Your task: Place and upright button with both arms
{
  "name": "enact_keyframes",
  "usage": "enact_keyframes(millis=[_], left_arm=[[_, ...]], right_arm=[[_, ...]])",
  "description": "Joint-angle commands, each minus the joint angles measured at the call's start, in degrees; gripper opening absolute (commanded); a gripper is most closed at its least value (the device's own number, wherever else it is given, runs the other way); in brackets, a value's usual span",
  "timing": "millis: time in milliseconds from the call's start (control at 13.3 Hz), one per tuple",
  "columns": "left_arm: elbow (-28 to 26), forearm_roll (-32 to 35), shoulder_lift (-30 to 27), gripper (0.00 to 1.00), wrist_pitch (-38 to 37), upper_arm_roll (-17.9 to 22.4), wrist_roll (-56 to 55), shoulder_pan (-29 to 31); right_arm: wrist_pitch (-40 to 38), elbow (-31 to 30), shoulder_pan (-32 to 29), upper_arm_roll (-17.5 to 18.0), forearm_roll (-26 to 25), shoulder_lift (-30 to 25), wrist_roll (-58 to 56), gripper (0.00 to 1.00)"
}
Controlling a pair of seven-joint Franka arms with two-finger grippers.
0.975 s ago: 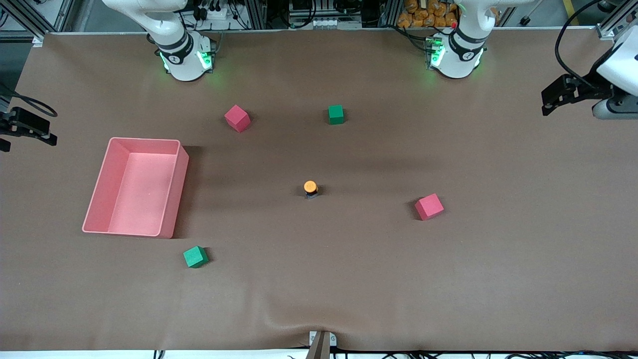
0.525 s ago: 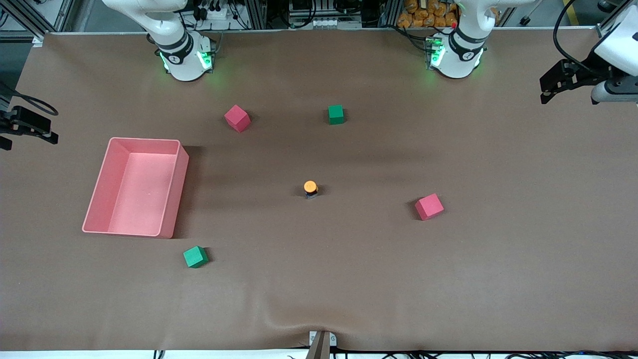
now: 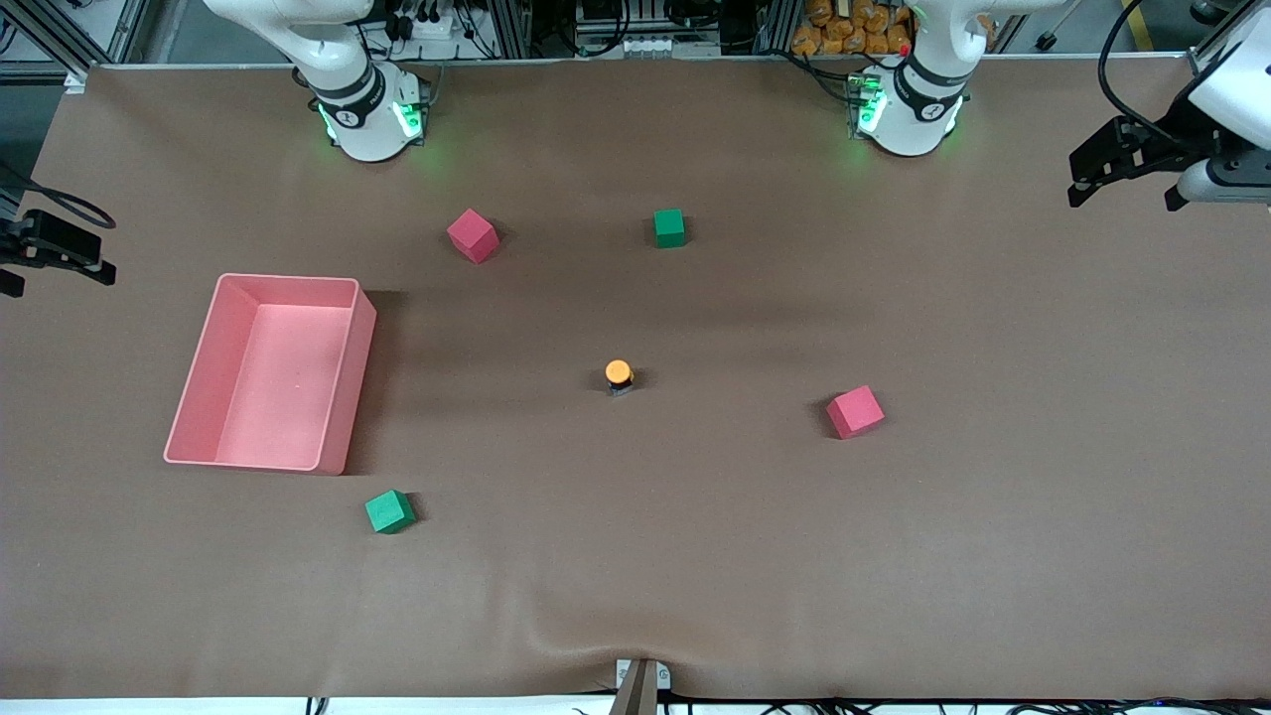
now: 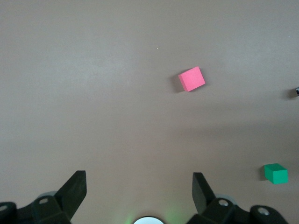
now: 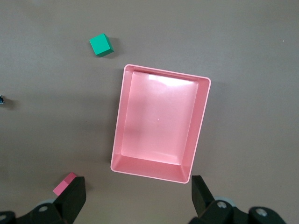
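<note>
Button (image 3: 619, 375), orange cap up, standing mid-table (image 3: 695, 556), nothing touching it; left gripper (image 4: 139, 192) and right gripper (image 5: 138, 192) raised at their own table ends, fingers apart; risk: a careless pass could topple so small a piece.

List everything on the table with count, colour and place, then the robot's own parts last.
button: 1, orange cap on a black body, standing upright near the table's middle.
pink cubes: 2; one near the right arm's base, one toward the left arm's end, slightly nearer the front camera than the button.
green cubes: 2; one between the two bases, one nearer the front camera than the tray.
tray: 1, pink, nothing in it, toward the right arm's end.
table: 1, brown cover.
left end effector: black, open, over the left arm's end of the table.
right end effector: black, open, above the tray.
</note>
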Motion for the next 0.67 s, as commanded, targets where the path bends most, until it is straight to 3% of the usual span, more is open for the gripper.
enact_keyframes(millis=[0, 600], left_arm=[[-0.33, -1.36, -0.66, 1.00, -0.36, 1.11, 0.64, -0.08], [-0.33, -1.36, -0.74, 1.00, -0.45, 1.11, 0.64, -0.08]], right_arm=[[-0.90, 0.16, 0.01, -0.14, -0.43, -0.65, 0.05, 1.00], [-1.17, 0.16, 0.62, 0.13, -0.43, -0.65, 4.98, 1.00]])
